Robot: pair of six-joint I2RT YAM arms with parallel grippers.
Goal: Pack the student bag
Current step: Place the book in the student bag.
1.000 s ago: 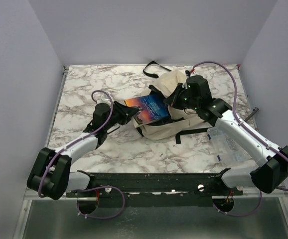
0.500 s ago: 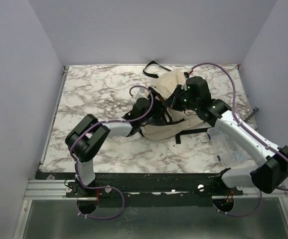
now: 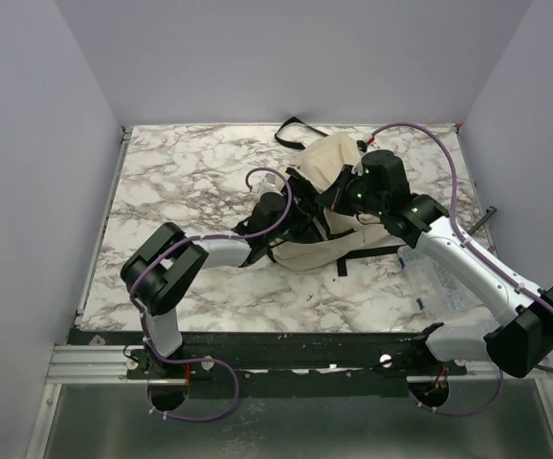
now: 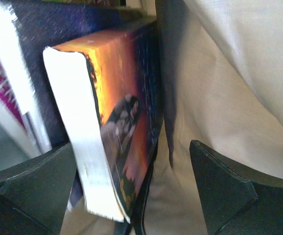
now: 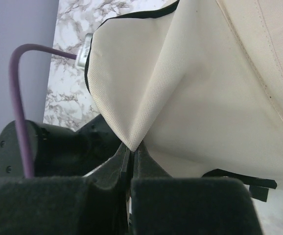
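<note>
The bag lies mid-worktop, long axis far-to-near, mouth facing left. The right gripper pinches its cream fabric. The left gripper has its fingers spread beside a book.

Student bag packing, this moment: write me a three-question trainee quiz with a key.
1. True or false: the right gripper is shut on a fold of the student bag fabric.
2. Pick one. Around the orange-covered book, the left gripper has its jaws: A clamped tight; B wide apart; C out of every view.
3. Short answer: in the top view, which arm reaches into the bag's opening?
Key: 1 true; 2 B; 3 left.
</note>
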